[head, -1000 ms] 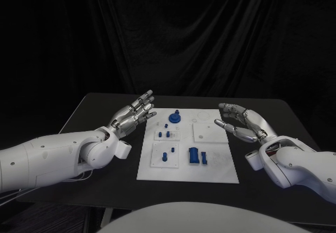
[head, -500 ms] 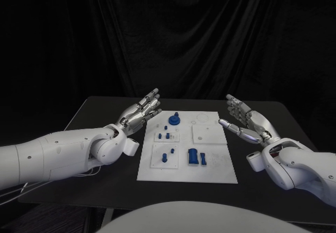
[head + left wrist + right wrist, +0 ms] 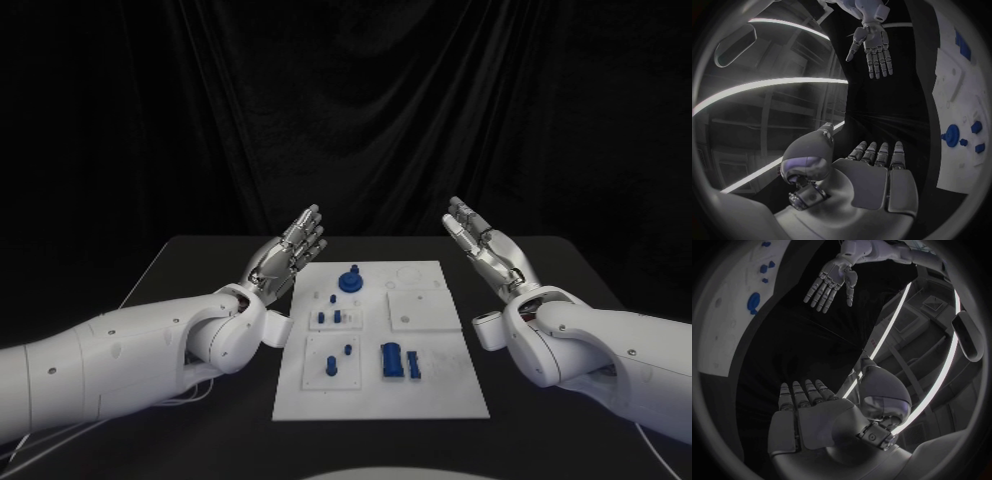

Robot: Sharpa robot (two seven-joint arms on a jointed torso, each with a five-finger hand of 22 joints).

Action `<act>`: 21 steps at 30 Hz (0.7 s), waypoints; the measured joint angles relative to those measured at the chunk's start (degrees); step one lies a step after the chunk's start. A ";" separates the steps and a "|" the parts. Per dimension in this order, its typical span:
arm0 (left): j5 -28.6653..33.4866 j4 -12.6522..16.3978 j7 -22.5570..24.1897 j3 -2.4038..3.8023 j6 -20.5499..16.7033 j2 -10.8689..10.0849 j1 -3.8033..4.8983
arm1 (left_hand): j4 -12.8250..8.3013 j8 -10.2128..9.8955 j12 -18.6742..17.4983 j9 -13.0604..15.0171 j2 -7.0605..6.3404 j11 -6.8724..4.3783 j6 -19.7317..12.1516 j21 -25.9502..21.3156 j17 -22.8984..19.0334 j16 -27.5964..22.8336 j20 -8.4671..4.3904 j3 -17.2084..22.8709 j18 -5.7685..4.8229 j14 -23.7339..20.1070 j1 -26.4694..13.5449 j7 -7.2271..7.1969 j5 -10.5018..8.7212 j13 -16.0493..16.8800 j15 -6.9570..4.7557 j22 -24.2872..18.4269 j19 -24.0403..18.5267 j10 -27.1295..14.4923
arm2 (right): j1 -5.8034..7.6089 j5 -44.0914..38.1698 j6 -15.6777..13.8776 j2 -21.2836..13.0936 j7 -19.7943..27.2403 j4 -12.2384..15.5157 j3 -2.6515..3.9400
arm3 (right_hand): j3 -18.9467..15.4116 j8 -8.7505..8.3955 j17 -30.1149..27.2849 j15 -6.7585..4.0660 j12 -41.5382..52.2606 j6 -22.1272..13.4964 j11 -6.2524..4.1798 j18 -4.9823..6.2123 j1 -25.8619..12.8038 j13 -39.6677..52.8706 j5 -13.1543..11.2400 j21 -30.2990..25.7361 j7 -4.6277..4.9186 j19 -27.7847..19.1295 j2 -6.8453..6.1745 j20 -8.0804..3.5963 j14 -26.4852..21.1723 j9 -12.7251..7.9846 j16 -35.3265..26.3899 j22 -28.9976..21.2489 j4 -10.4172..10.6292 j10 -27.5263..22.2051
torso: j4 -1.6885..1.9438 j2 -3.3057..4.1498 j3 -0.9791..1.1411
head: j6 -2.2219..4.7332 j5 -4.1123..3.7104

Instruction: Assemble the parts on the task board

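Note:
The white task board (image 3: 447, 400) lies in the middle of the black table, with small blue parts on it: a round knob (image 3: 351, 279) at the far end, small pegs (image 3: 330, 317) below it, and a cylinder (image 3: 391, 360) with a block (image 3: 415, 365) near the front. My left hand (image 3: 287, 254) is raised above the board's left side, fingers stretched out, holding nothing. On the other side my right hand (image 3: 485, 247) is lifted likewise, open and flat. Each wrist view shows its own palm (image 3: 876, 172) (image 3: 814, 417) and the opposite hand (image 3: 872, 47) (image 3: 829, 282).
The black table (image 3: 188, 275) extends on both sides of the board. A dark curtain (image 3: 346, 120) hangs behind the table.
Both hands have risen off the board's sides and straightened their fingers; the right hand uncurled. The camera has tilted, so the whole scene sits lower.

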 measured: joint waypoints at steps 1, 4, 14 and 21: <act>0.14 0.24 -0.28 0.52 -1.37 0.30 0.01 | -0.32 0.00 -0.20 -0.01 -0.28 0.00 -0.02 0.00 0.00 0.00 -0.35 0.32 0.00 0.00 -1.52 0.66 -0.52 -0.01 0.00 0.00 -0.07 0.00 | -0.09 1.32 -0.36 0.60 0.12 -0.30 0.67 | 0.15 -0.54 -0.03 -0.10 -0.26 0.00 -0.21 0.00 -1.35 -0.04 -0.29 0.00 0.00 -0.18 0.03 -0.21 0.06 -0.02 -0.26 -0.60 -0.32 -0.04 | 0.06 0.18 0.01 | 0.87 -0.36; 0.68 1.05 -1.31 2.24 -6.32 1.27 0.01 | -1.07 0.00 -0.23 -0.02 -1.04 0.19 -0.12 0.00 0.01 0.00 -1.82 1.07 -1.01 0.20 -5.46 2.14 -1.91 -0.03 -0.20 -0.07 -0.05 0.19 | -0.57 5.98 -1.70 2.45 0.54 -1.33 2.93 | 0.32 -1.85 -0.12 -0.82 -1.00 0.00 -0.59 -0.94 -5.29 -0.10 -1.26 0.00 0.00 -0.20 0.08 -1.23 -0.03 -0.09 -1.85 -2.21 -1.28 -0.02 | 0.26 0.83 0.04 | 3.40 -1.37; 2.63 3.07 -4.74 6.31 -22.24 3.59 0.08 | -4.68 0.00 -0.22 -0.04 -5.41 0.19 -0.23 0.00 0.03 0.00 -4.91 1.62 -4.92 0.20 -15.62 3.65 -5.49 -0.05 -0.20 -0.12 0.01 0.19 | -1.37 17.76 -5.32 5.29 1.73 -3.09 6.26 | 0.62 -3.34 -0.22 -5.12 -5.35 -0.20 -1.01 -0.94 -15.34 -0.24 -5.34 0.00 0.20 -0.28 0.14 -4.62 -0.23 -0.18 -5.07 -3.30 -4.74 -0.02 | 0.73 2.28 0.11 | 8.20 -3.55; 3.55 3.46 -6.25 6.95 -28.30 3.99 0.11 | -7.04 0.00 -0.21 -0.04 -6.34 0.19 -0.23 -0.22 0.01 0.00 -5.52 1.63 -5.82 0.00 -20.71 4.05 -7.86 -0.04 -0.40 -0.12 -0.20 0.19 | -1.41 20.52 -6.44 5.33 2.09 -3.18 6.29 | 0.60 -3.47 -0.23 -6.07 -5.92 -0.20 -1.01 -0.92 -20.28 -0.24 -7.04 0.00 0.20 -0.31 0.15 -7.21 -0.17 -0.19 -5.56 -3.31 -7.28 -0.02 | 0.81 2.52 0.12 | 8.55 -3.70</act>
